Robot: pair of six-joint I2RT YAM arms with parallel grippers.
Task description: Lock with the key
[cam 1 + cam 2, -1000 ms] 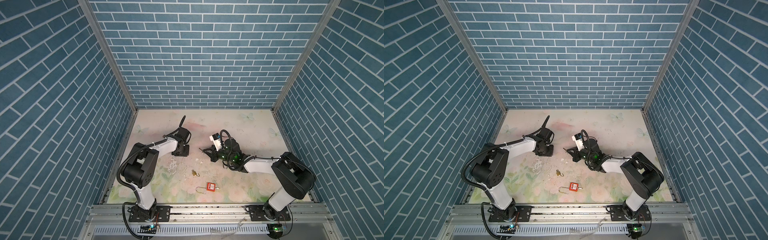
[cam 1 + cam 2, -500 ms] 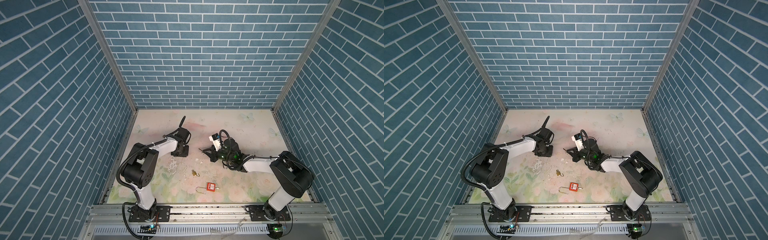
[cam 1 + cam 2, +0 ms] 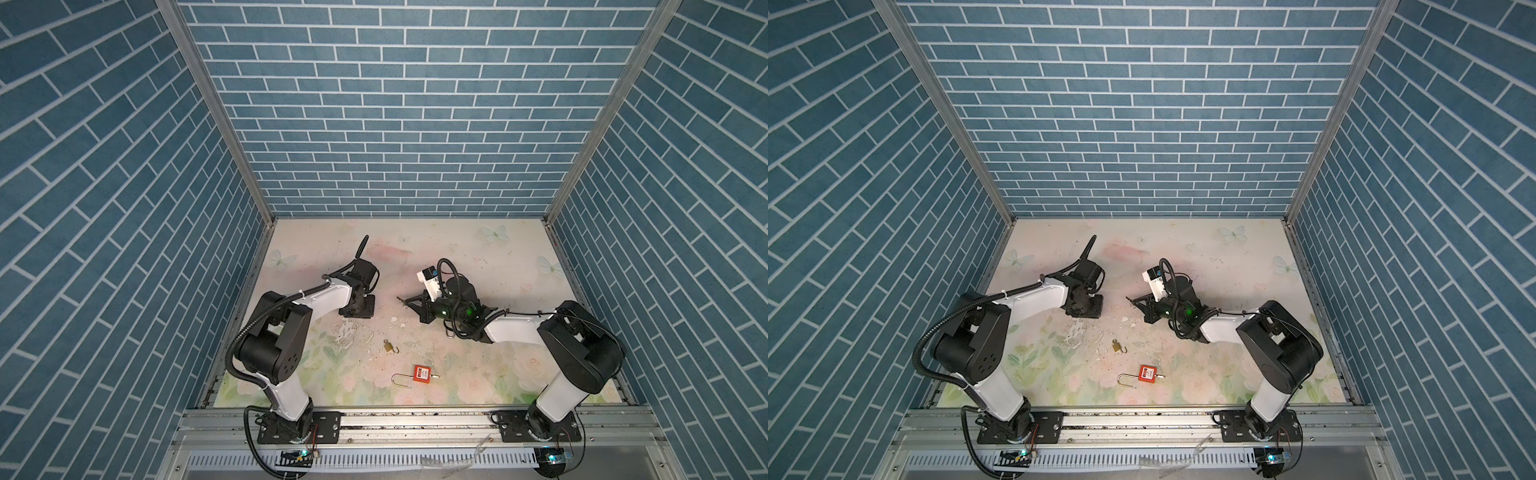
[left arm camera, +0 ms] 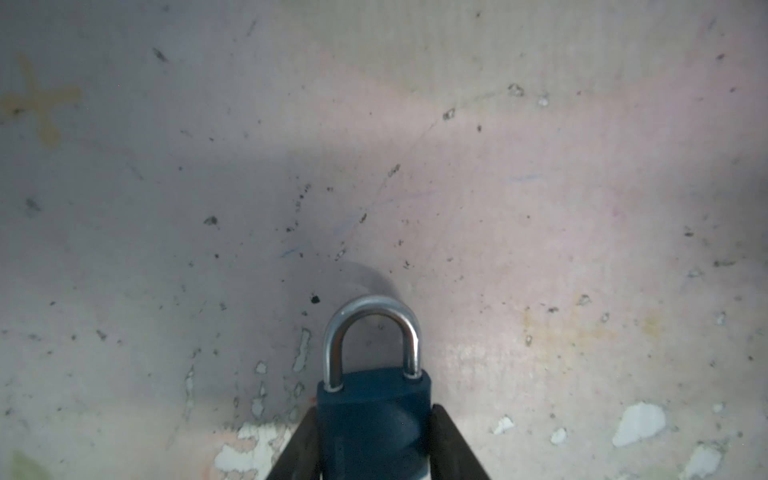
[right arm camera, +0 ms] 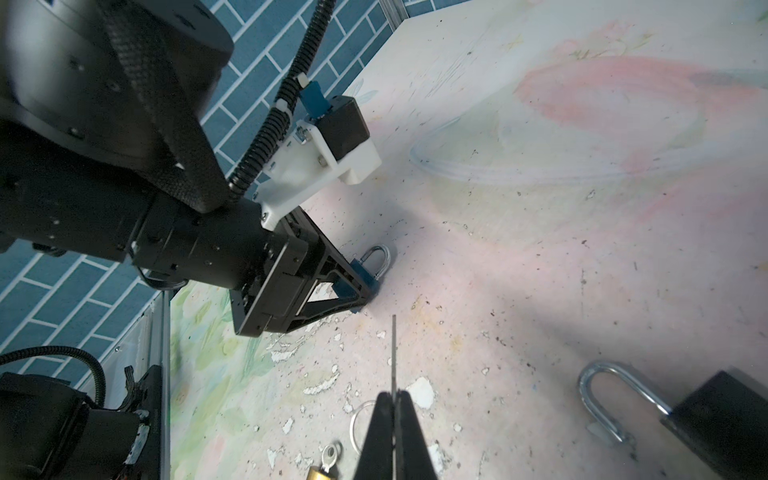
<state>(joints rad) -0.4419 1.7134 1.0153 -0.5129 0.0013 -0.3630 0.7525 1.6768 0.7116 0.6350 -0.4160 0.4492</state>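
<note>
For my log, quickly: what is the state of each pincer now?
Left pincer: closed on the blue padlock.
Right pincer: closed, holding the key.

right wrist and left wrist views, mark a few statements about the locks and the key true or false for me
1. The left gripper clasps the blue plastic-bodied padlock. True.
2. Its silver steel shackle is swung open. False: both legs sit in the body.
3. The right gripper pinches a thin metal key. True.
4. The key is inserted in the blue padlock. False: its tip stops short, with bare table between them.
5. The red square padlock lies under the left gripper. False: it lies alone near the table's front edge.
</note>
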